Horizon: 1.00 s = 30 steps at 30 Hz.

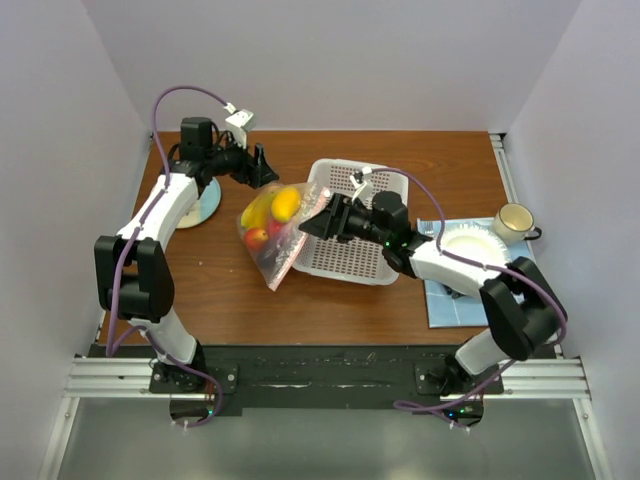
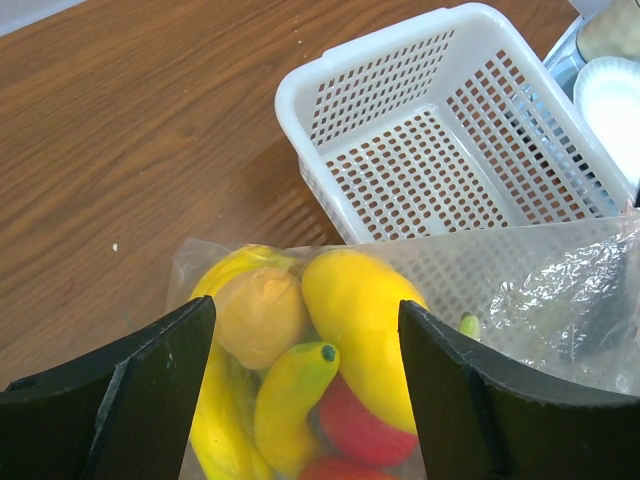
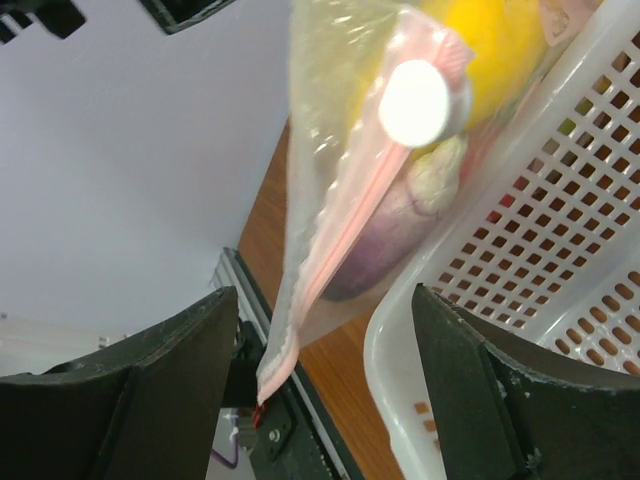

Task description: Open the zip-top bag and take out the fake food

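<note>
Top external view: the zip-top bag (image 1: 268, 238) holds the fake food (image 1: 274, 210) mid-worktop against the basket (image 1: 352, 235); left gripper (image 1: 264, 172) and right gripper (image 1: 310, 224) gape wide, seemingly gripping nothing; the right wrist view shows the pink zipper strip (image 3: 335, 250).

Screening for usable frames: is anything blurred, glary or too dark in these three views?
Top external: evenly lit, sharp, soft shadows only. Left wrist: white basket crisp, glare whitening the crinkled zip-top bag. Right wrist: the pink zipper strip hangs close to the lens and is soft; the right claw reads nearly black.
</note>
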Available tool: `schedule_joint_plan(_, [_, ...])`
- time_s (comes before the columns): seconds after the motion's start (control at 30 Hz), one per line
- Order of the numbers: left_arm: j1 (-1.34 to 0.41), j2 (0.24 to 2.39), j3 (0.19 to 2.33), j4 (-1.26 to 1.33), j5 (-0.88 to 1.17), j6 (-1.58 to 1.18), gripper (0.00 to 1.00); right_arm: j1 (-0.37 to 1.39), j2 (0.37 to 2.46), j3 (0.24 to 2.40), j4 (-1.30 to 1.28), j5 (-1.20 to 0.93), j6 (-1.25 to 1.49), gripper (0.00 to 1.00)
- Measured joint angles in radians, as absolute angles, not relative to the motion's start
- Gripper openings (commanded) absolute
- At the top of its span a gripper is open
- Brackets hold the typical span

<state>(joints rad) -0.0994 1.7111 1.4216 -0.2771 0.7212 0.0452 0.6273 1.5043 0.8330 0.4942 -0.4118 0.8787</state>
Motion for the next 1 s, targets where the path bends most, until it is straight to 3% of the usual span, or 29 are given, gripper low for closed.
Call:
schedule_joint_plan(0.17, [-0.099,1.711,1.422,-0.278,0.72,0.046,0.78,0.641,1.593,0.907,0.466,-0.409,0.867,0.43])
schedule_joint_plan(0.27, [-0.099,1.711,1.422,-0.278,0.714,0.046,0.78,0.643,1.603,0.986,0.398,-0.398,0.819,0.22])
schedule_joint_plan(0.3, [-0.099,1.711,1.424,-0.279,0.712,0.046,0.78,0.644,1.604,1.033,0.348,-0.389,0.794,0.11])
schedule_joint_plan(0.4, [-0.078,1.729,1.467,-0.284,0.731,0.025,0.85,0.644,1.641,1.253,0.185,-0.352,0.697,0.0])
schedule_joint_plan(0.5, [-0.001,1.775,1.556,-0.254,0.806,-0.066,1.0,0.645,1.741,1.561,0.003,-0.316,0.597,0.0])
schedule_joint_plan(0.67, [0.223,1.837,1.634,-0.089,0.979,-0.291,1.0,0.646,2.149,2.398,-0.344,-0.299,0.478,0.0])
schedule_joint_plan(0.73, [0.296,1.836,1.616,-0.025,1.032,-0.349,1.0,0.646,2.283,2.629,-0.417,-0.308,0.462,0.0])
schedule_joint_plan(1.0, [0.393,1.742,1.43,0.207,1.266,-0.499,1.0,0.691,2.266,2.414,-0.595,-0.277,0.24,0.0])
